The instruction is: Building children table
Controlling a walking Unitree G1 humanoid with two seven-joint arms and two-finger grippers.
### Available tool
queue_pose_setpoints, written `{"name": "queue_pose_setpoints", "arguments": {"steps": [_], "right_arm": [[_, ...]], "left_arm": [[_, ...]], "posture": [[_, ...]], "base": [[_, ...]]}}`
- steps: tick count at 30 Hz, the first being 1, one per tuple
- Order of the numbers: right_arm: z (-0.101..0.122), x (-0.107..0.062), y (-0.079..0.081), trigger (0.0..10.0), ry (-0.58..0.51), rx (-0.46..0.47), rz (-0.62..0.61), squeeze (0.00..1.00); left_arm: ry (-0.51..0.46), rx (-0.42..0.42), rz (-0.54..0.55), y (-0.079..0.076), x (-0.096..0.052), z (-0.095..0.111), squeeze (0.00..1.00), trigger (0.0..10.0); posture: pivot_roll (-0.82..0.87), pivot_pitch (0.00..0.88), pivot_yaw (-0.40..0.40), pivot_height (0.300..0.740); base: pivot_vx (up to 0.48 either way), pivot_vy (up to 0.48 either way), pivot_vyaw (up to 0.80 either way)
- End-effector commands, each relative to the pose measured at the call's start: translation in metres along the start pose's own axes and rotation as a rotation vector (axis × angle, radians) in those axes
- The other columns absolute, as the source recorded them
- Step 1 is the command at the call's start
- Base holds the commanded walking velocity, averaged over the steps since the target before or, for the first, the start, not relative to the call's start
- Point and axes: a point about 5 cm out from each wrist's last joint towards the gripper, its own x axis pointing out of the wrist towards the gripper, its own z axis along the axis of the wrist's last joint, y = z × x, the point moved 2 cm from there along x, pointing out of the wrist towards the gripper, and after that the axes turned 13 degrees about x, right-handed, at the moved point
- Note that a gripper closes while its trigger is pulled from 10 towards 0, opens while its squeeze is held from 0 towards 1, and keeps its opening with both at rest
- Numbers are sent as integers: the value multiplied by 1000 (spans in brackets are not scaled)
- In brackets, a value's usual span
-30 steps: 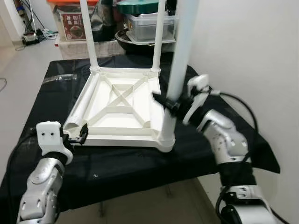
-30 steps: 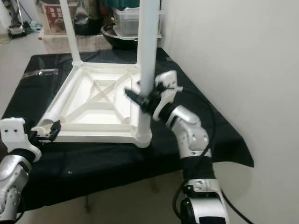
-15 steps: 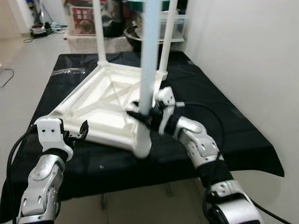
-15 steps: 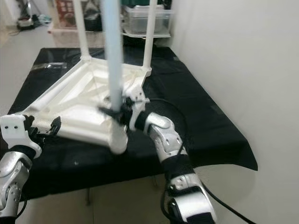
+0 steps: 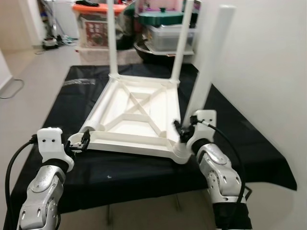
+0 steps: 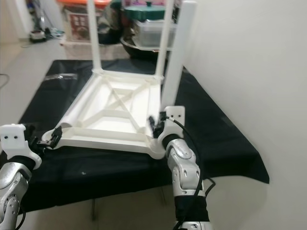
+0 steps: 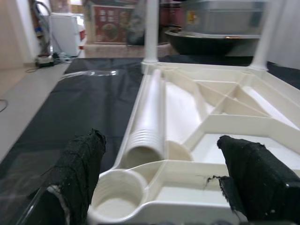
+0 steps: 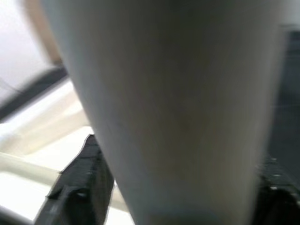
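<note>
A black-covered table (image 5: 57, 110) carries an upturned white children's table top (image 5: 136, 115) in its middle, near the front edge. Two legs (image 5: 111, 38) stand upright at the top's far corners, and a third leg (image 5: 206, 76) leans in the near right corner socket. The right gripper (image 5: 184, 132) is open around the third leg low down. A loose leg (image 7: 150, 117) lies along the top's left side. The left gripper (image 7: 159, 178) is wide open, with fingers (image 7: 79, 168) either side of the empty near left corner socket (image 7: 117, 197).

The right pincer (image 5: 181, 132) has slid down the near-right leg (image 5: 206, 81) to its base.
</note>
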Motion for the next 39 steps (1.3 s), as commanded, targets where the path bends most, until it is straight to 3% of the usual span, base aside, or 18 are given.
{"name": "queue_pose_setpoints", "arguments": {"steps": [1,4,5,12,14,15,16,17,18,20,25,26,27,28,31,37,38,39], "right_arm": [[32,9,31,10000,-70,-4,243,0],[37,10,36,10000,-71,-5,287,0],[49,11,45,10000,-64,-39,432,0],[49,11,45,10000,-64,-39,432,0],[44,4,64,10000,71,-182,743,0],[44,4,64,10000,71,-182,743,0],[29,-3,74,3961,168,-235,888,0],[29,-3,74,3961,168,-235,888,0],[17,-7,80,0,222,-250,948,0],[11,-9,83,0,244,-252,973,0],[8,37,47,0,113,-240,284,0],[8,37,47,0,113,-240,284,0],[9,35,12,0,65,-221,-64,0],[9,28,-7,0,38,-215,-234,0],[5,3,-29,0,-8,-204,-463,0],[3,-18,-27,0,-33,-229,-527,0],[3,-16,-26,8118,-24,-223,-513,0],[3,-16,-26,8118,-24,-223,-513,0]], "left_arm": [[12,-1,-8,1,0,-2,0,10000],[12,-1,-7,1,0,-2,0,10000],[10,-3,-4,1,1,-2,0,10000],[10,-3,-4,1,1,-2,0,10000],[5,-5,2,1,1,-1,0,10000],[5,-5,2,1,1,-1,0,10000],[4,-6,5,0,1,-1,0,10000],[4,-6,5,0,1,-1,0,10000],[3,-7,6,0,1,-1,0,10000],[3,-7,7,0,0,-1,0,10000],[1,-10,-1,-1,-1,-1,0,10000],[1,-10,-1,-1,-1,-1,0,10000],[0,-10,-3,-1,-1,0,0,10000],[-1,-11,-3,-2,-1,0,0,10000],[-2,-12,-3,-2,-1,1,0,10000],[2,-10,-11,-2,-1,0,0,10000],[2,-10,-13,-2,0,0,0,10000],[2,-10,-13,-2,0,0,0,10000]], "posture": [[41,0,-40,740],[41,0,-40,740],[46,0,-50,740],[46,0,-50,740],[87,0,-89,740],[87,0,-89,740],[91,0,-91,740],[91,0,-91,740],[91,0,-91,740],[90,0,-89,740],[71,0,-78,740],[71,0,-78,740],[59,0,-71,740],[59,0,-71,740],[59,0,-69,740],[35,0,-46,740],[29,0,-42,740],[29,0,-42,740]], "base": [[0,0,0],[0,0,0],[0,0,0],[0,0,0],[0,0,0],[0,0,0],[0,0,0],[0,0,0],[0,0,0],[0,0,0],[0,0,0],[0,0,0],[0,0,0],[0,0,0],[0,0,0],[0,0,0],[0,0,0],[0,0,0]]}}
